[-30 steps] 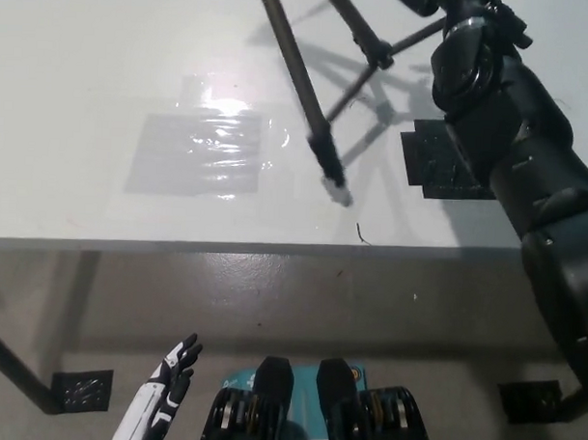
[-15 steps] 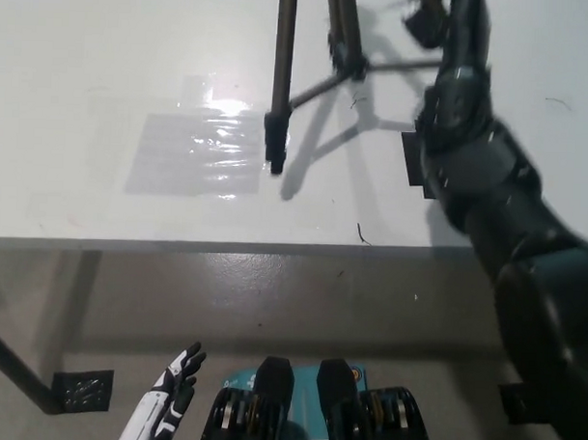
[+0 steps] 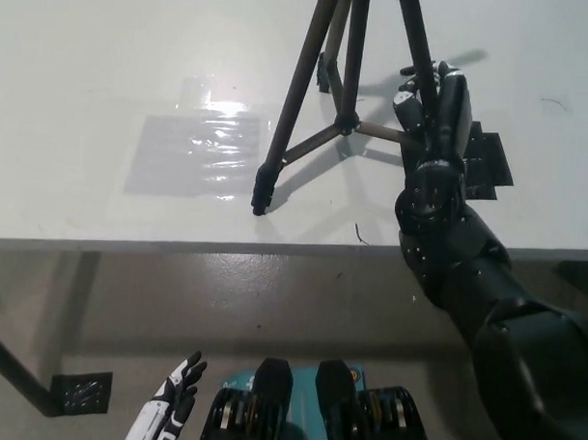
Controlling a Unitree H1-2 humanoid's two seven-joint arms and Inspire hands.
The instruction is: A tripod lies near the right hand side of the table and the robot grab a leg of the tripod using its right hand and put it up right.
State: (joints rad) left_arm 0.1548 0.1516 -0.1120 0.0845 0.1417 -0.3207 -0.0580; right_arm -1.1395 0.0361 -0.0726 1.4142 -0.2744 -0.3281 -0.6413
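Three dark legs of the tripod (image 3: 327, 96) are seen splayed on the white table (image 3: 106, 59), near its right front part, with one foot planted close to the front edge beside a shiny taped patch (image 3: 195, 154). One leg is clasped by the black right hand (image 3: 433, 104), fingers wrapped around it. The white left hand (image 3: 171, 409) is held low below the table's front edge, fingers spread and empty.
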